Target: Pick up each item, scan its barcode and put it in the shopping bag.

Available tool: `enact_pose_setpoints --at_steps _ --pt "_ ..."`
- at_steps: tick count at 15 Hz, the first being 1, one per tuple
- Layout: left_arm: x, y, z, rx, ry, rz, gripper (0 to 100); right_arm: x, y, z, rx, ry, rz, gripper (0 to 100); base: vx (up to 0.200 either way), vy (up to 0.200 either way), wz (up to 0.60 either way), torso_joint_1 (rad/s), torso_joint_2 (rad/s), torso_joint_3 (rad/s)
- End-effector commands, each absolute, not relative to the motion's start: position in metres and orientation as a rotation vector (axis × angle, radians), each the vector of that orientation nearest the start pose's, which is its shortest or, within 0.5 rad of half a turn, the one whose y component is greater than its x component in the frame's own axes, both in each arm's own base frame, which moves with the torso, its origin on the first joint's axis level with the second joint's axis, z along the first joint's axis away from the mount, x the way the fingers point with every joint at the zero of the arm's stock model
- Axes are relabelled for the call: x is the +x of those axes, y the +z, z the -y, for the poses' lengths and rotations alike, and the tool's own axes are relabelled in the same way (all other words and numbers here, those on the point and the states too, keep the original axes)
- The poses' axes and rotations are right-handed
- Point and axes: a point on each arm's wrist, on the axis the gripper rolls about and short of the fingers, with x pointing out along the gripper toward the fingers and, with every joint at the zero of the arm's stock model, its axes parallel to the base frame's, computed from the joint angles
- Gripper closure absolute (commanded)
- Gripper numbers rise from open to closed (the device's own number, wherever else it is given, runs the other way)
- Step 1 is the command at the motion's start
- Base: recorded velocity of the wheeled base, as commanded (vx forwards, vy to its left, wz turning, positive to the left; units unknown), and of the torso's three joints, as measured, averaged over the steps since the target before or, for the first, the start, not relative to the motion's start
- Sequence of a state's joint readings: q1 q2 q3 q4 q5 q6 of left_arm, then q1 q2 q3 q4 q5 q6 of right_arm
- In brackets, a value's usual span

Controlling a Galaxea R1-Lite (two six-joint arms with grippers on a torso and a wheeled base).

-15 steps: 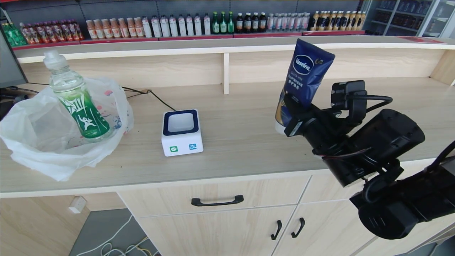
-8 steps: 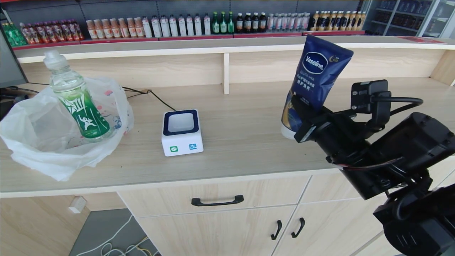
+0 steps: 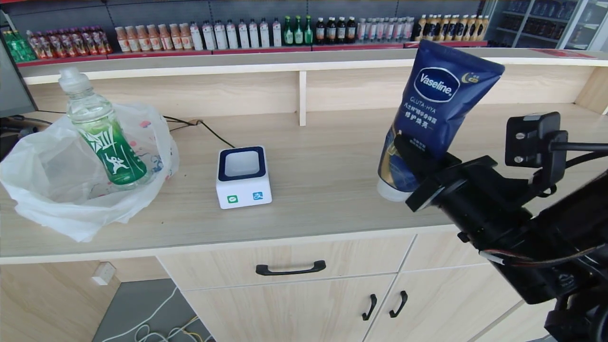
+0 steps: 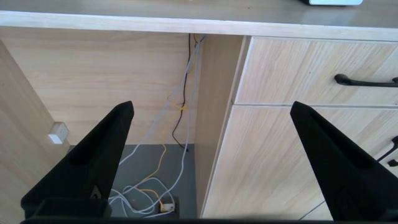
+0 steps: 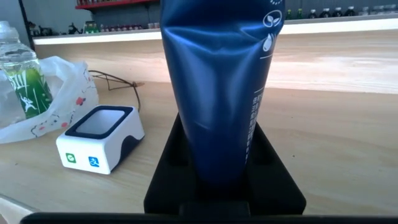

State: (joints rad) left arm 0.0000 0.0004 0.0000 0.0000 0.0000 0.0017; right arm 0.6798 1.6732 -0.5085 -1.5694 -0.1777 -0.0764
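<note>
Right gripper [image 3: 411, 156], fingers pinching the lotion tube [image 3: 441, 99], lifted it farther from the scanner [image 3: 242, 175]; scanning remained undone; left gripper [image 4: 211, 109] hung spread

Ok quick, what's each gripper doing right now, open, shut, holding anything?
Left gripper: open, nothing between its fingers.
Right gripper: shut on the tube.
</note>
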Motion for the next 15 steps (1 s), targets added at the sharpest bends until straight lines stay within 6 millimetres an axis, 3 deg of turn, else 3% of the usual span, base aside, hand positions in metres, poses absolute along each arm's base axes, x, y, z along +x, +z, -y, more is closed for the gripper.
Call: enact_pose_setpoints --at_steps 1,5,9,15 --pt "-0.023 0.075 0.0 0.002 0.0 0.0 0 0.179 0.209 -0.152 0.095 0.522 0.392 100 0.0 0.0 0.0 0.0 0.0 0.0" --pt "-0.023 0.075 0.0 0.002 0.0 0.0 0 0.16 0.196 -0.137 0.071 0.535 0.34 100 0.0 0.0 0.0 0.0 0.0 0.0" --pt "-0.023 0.075 0.0 0.002 0.0 0.0 0 0.156 0.191 -0.134 0.091 0.543 0.313 100 0.0 0.0 0.0 0.0 0.0 0.0" --pt "-0.023 0.075 0.0 0.002 0.0 0.0 0 0.126 0.178 -0.159 -0.089 0.751 0.331 100 0.0 0.0 0.0 0.0 0.0 0.0"
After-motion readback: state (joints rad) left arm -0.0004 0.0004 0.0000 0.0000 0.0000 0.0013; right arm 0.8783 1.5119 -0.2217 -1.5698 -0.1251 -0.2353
